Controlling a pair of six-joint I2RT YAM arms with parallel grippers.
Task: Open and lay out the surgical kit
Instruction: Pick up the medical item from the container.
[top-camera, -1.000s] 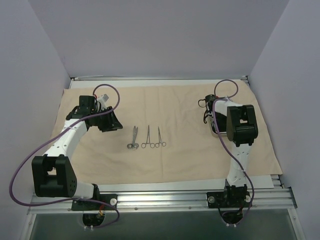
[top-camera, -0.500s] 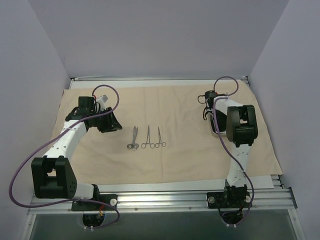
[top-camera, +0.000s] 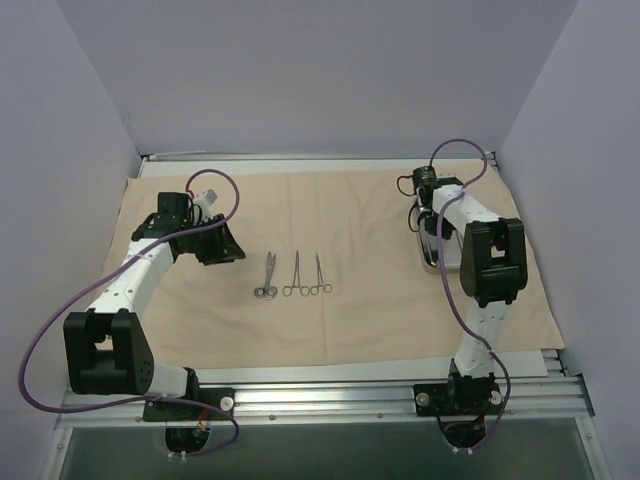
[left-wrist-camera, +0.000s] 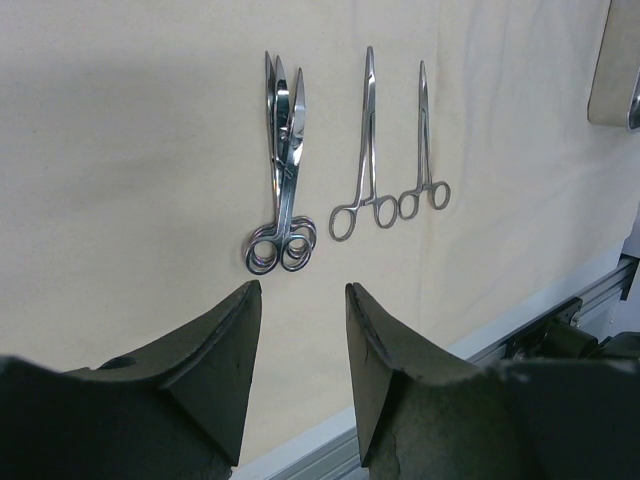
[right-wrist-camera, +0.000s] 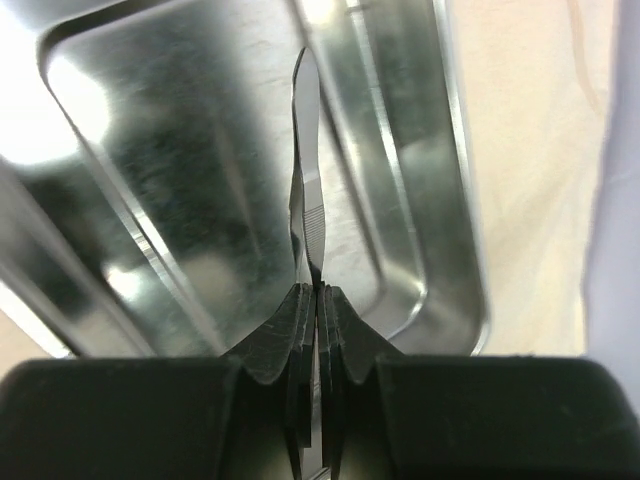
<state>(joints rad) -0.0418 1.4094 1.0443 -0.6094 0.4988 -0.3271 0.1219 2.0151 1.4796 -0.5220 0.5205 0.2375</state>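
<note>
The left arm (top-camera: 140, 275) rose from its base at the near left, bent at a black elbow and reached away and inward; its wrist sat low over the surface; the left gripper (left-wrist-camera: 300, 300) pointed toward the middle with its dark fingers (left-wrist-camera: 215, 350) apart, a clear gap between them and nothing held; the right arm (top-camera: 478, 330) stood up from its base at the near right, folded at its elbow and stretched to the far side; the right gripper (right-wrist-camera: 318, 292) aimed downward, its jaws pressed together on thin tweezers (right-wrist-camera: 308, 180) that stuck out past the fingertips.
</note>
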